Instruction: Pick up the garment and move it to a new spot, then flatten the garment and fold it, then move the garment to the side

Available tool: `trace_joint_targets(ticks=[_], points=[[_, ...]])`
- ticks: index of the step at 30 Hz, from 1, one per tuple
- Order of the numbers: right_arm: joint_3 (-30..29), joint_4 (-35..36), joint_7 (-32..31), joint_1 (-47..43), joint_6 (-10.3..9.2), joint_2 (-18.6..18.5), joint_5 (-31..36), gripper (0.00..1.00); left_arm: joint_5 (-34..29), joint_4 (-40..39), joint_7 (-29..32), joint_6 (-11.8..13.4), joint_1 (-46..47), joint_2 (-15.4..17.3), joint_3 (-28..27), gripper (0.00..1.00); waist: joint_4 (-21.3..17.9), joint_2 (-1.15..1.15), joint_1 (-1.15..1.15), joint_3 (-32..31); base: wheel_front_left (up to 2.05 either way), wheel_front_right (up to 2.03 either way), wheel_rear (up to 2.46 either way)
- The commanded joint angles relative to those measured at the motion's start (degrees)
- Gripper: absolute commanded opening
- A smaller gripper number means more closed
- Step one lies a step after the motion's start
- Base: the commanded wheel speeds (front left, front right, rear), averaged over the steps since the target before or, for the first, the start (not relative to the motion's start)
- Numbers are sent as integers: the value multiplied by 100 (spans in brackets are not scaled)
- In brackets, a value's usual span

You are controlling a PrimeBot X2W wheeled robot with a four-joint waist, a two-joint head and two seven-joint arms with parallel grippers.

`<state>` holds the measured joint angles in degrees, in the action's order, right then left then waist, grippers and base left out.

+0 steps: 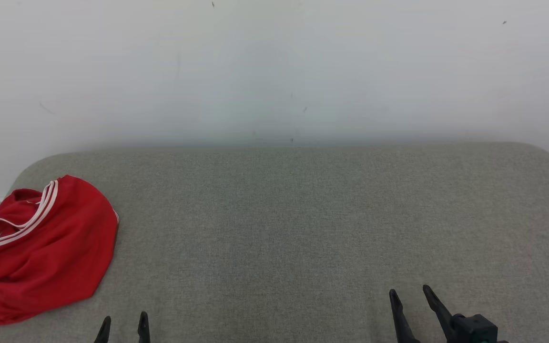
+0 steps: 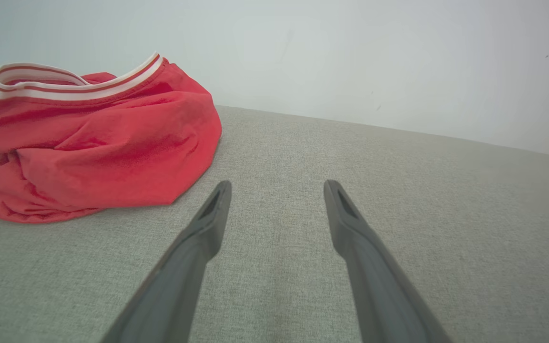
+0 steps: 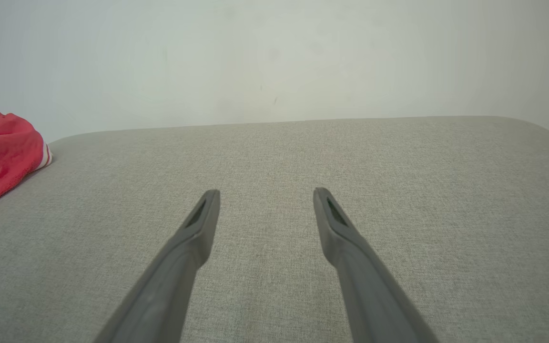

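Sitting crumpled at 9 o'clock on the grey fabric-covered desk (image 1: 279,214) is the red garment (image 1: 41,252) with white-striped trim. Left gripper (image 1: 125,317) hovers at 7 o'clock near it, fingers spread, holding nothing. Right gripper (image 1: 409,289) at 5 o'clock, same deal: fingers apart, empty, well away from the garment.

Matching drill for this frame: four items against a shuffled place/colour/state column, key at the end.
Column 1
1. garment
2. left gripper
3. right gripper
4. padded surface

Column 2
A. grey woven fabric, spans the head view
B. open, empty, lower right of the head view
C. red with white-striped band, crumpled at the left end
D. open, empty, lower left of the head view, nearer the red cloth

Pairs: 1-C, 2-D, 3-B, 4-A
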<state>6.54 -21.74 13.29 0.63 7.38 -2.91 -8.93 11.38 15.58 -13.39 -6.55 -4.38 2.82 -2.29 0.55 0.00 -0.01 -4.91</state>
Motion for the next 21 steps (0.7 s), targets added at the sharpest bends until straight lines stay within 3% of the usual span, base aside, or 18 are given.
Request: trace_joint_targets(ticks=[1, 21], points=[[35, -18, 61, -8, 18, 3, 166, 100, -155, 13, -56, 9, -11, 25, -15, 100, -5, 0, 1, -19, 0, 0, 0], [148, -136, 197, -52, 20, 2, 589, 100, -625, 34, -186, 0, -132, 21, 4, 100, -3, 0, 1, -104, 0, 0, 0]])
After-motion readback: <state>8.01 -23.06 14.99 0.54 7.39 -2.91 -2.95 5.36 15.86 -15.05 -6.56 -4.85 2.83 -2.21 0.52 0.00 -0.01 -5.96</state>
